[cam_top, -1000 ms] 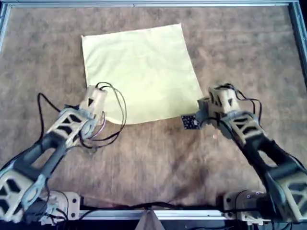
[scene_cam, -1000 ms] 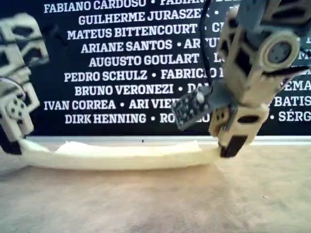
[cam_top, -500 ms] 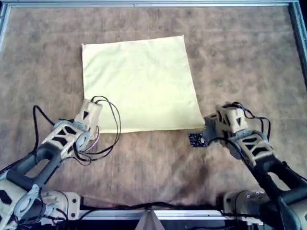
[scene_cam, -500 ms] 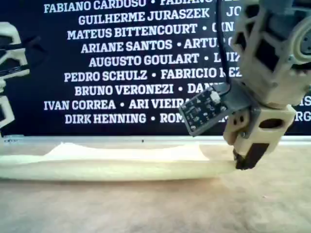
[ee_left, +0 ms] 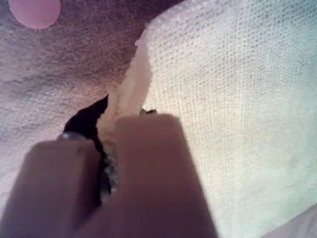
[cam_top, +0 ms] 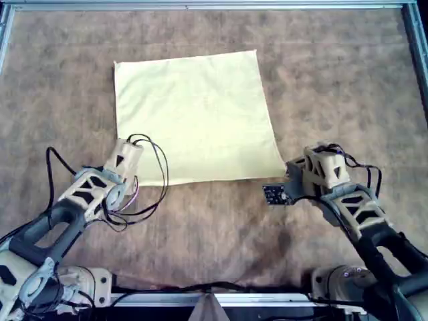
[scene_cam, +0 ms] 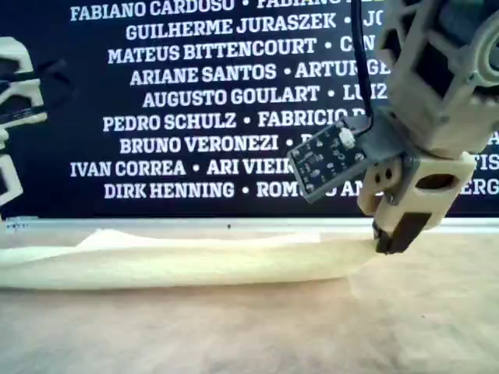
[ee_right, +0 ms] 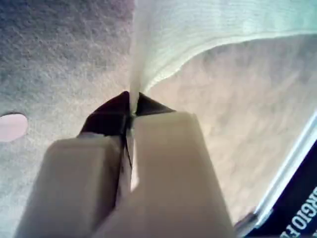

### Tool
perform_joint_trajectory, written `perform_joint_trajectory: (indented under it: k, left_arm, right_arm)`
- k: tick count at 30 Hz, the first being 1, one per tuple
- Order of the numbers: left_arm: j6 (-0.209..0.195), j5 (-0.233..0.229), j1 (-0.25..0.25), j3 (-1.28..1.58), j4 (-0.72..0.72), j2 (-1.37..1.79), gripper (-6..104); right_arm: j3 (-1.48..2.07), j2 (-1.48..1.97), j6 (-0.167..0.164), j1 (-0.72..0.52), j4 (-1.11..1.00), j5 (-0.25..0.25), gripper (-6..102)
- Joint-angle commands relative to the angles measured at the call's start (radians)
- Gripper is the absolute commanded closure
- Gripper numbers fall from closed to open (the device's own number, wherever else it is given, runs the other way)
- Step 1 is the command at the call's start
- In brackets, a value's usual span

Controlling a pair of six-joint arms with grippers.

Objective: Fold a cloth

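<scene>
Overhead view: cloth (cam_top: 194,117) lies flat at table (cam_top: 348,80) centre, unfolded. My first gripper (ee_left: 111,144) and my second gripper (ee_right: 130,116) each pinch a 6 o'clock corner; folding toward 12 o'clock remains.

1 cloth (cam_top: 194,114), 2 arms w/ grippers (both pinching its corners).
</scene>
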Motion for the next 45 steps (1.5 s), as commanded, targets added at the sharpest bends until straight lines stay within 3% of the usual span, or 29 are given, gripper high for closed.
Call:
perform_joint_trajectory:
  k: [1, 7, 13, 19, 22, 25, 28, 40, 45]
  left_arm:
    - [0.005, 0.000, -0.003, -0.032, -0.021, 0.044, 98]
    - [0.005, -0.014, 0.012, -0.152, -0.029, 0.034, 98]
    - [0.005, -0.017, 0.017, -0.370, -0.029, -0.094, 98]
    - [0.018, -0.017, 0.150, -0.678, -0.029, -0.347, 98]
    - [0.071, -0.017, 0.232, -0.834, -0.029, -0.471, 98]
    - [0.120, -0.017, 0.267, -0.976, -0.028, -0.574, 98]
    - [0.137, -0.017, 0.275, -1.089, -0.028, -0.655, 98]
    - [0.137, -0.017, 0.278, -1.460, -0.028, -0.911, 98]
    - [0.137, -0.017, 0.321, -1.568, -0.028, -0.986, 98]
  right_arm:
    - [-0.052, 0.025, 0.005, -0.003, -0.018, 0.006, 95]
    - [-0.170, -0.035, 0.005, -0.003, -0.057, 0.006, 95]
    - [-0.314, -0.233, -0.009, -0.003, -0.239, 0.006, 95]
    - [-0.531, -0.497, -0.011, -0.003, -0.379, 0.006, 95]
    - [-0.675, -0.638, -0.011, -0.003, -0.433, 0.006, 95]
    - [-0.859, -0.761, -0.012, -0.012, -0.453, 0.008, 95]
    - [-1.031, -0.879, -0.012, -0.012, -0.456, 0.008, 95]
    - [-1.519, -1.250, -0.014, -0.025, -0.456, 0.009, 95]
    - [-1.637, -1.330, -0.014, -0.041, -0.456, 0.009, 95]
